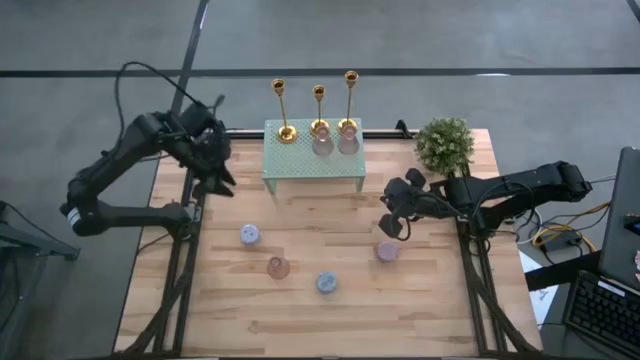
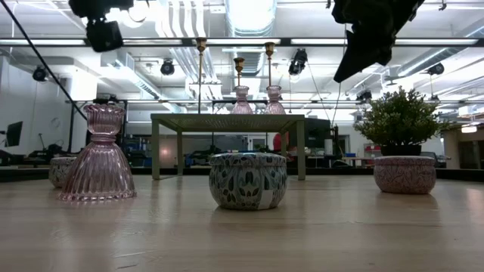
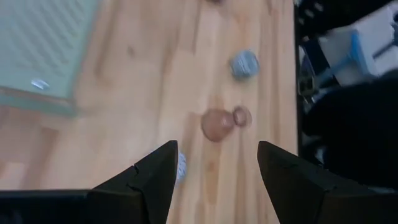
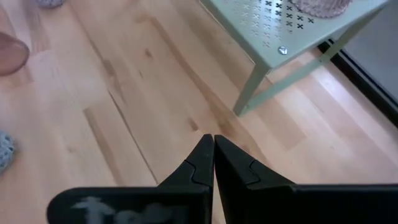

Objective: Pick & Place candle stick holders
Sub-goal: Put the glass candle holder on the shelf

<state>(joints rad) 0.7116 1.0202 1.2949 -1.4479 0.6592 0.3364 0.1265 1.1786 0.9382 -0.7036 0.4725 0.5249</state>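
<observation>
Three gold candle stick holders (image 1: 285, 110) (image 1: 319, 108) (image 1: 349, 100) stand upright on their round bases along the far edge of a pale green perforated stand (image 1: 312, 160); they also show in the low view (image 2: 200, 75). My left gripper (image 1: 218, 178) is open and empty above the table's left edge, left of the stand. My right gripper (image 1: 392, 212) is shut and empty above the table, right of the stand's near right leg.
Two pink glass holders (image 1: 322, 143) (image 1: 347, 140) stand on the stand. On the table are a pink glass holder (image 1: 278, 267), patterned tins (image 1: 249, 234) (image 1: 326, 283), a pink pot (image 1: 387, 251) and a potted plant (image 1: 444, 143) at the far right.
</observation>
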